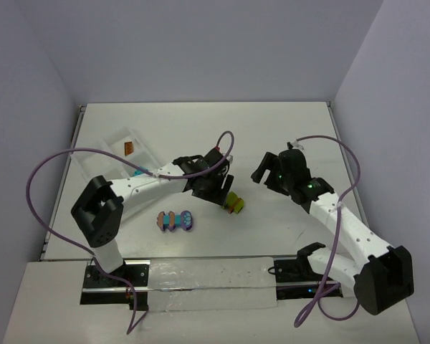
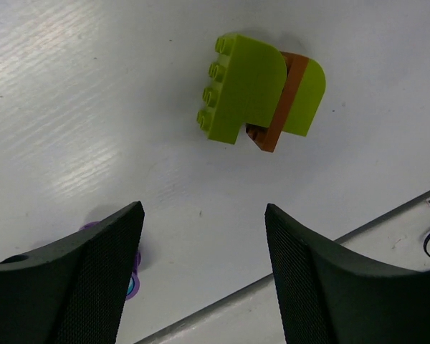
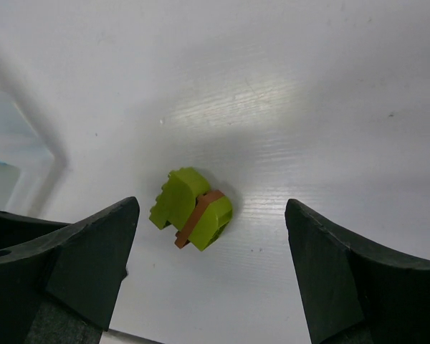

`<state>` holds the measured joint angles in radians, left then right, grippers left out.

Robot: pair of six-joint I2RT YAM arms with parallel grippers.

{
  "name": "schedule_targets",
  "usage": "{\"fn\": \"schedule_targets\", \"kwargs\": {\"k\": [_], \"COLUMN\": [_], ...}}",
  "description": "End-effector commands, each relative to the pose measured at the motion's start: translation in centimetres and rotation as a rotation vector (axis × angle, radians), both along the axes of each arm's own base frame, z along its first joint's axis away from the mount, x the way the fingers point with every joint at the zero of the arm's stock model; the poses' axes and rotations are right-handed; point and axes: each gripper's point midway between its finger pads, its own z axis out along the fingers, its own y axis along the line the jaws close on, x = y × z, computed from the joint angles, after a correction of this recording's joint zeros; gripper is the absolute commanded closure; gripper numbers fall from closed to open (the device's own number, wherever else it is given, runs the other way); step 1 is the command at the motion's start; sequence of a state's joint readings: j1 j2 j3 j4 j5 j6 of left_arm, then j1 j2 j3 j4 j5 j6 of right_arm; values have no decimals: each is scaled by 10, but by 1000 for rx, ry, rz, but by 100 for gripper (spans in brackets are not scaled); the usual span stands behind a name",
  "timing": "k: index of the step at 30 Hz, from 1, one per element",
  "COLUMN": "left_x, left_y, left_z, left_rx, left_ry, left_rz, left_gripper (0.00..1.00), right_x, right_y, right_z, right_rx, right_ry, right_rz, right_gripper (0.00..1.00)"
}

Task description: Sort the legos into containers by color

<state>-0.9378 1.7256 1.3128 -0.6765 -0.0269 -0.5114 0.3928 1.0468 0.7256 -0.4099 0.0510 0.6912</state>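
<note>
A cluster of two lime-green legos with an orange-brown one between them lies on the white table. My left gripper hangs open just left of it, nothing between its fingers. My right gripper is open to the cluster's right and above it, apart from it. A second cluster in purple, orange-brown and turquoise lies nearer the front; a bit of it shows in the left wrist view. The tray of containers holds an orange-brown brick and a turquoise one.
The left arm's links cross over the tray's near end. Purple cables loop above both arms. A white board covers the table's front edge between the bases. Grey walls close in the back and sides.
</note>
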Motion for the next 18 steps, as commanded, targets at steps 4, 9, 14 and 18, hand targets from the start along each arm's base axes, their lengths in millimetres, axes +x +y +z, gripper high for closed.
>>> {"fn": "schedule_targets", "kwargs": {"k": [4,9,14,18], "left_x": [14,17,19,19], "left_y": [-34,-39,-42,-39], "left_z": [-13,-33,-37,-46], "left_rx": [-22,29,31,51], "left_ry": [-67,-61,-63,-61], "left_rz": [-105,-142,-157,-162], "left_gripper": [28,31,34,36], "right_x": [-2,-2,0,1], "right_y": [-24,-24,-25,-25], "right_z": [15,12,14,13], "right_rx": [-1,0,-7,-9], "right_ry": [-52,-39,-44,-40], "right_rz": [-86,-78,-76,-69], "right_gripper": [10,10,10,10]}}
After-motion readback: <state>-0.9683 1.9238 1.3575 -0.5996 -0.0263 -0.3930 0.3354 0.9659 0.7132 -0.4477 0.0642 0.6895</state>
